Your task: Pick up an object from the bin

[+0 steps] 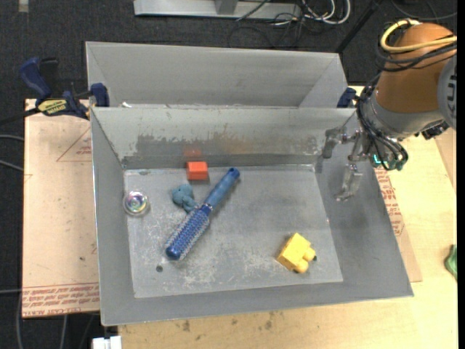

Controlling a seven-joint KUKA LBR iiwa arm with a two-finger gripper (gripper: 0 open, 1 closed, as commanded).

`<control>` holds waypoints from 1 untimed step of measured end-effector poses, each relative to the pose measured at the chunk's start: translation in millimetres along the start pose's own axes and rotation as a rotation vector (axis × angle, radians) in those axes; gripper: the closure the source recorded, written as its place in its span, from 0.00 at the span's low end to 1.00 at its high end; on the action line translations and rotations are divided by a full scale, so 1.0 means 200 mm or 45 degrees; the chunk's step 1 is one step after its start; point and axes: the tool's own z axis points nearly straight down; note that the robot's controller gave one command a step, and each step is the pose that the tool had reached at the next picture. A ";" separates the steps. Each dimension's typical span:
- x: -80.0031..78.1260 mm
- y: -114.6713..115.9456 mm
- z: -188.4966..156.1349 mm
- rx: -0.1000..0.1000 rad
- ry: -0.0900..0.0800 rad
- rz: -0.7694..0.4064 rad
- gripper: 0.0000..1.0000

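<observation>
Hanging over the right slope of the bin (367,253), the tool (347,180) is either spread or pressed together, I cannot tell which. Nearest lies the yellow block (296,254), leftward and toward the near wall; the blue hairbrush (200,215) slants farther left

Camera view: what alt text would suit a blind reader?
The gripper hangs by the right-hand wall of a grey bin. On its floor lie a blue brush, an orange block, a small blue lump, a shiny round thing and, nearest the gripper, a yellow block.
</observation>
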 end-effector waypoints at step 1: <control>0.25 0.15 0.31 -0.002 0.000 -0.258 0.00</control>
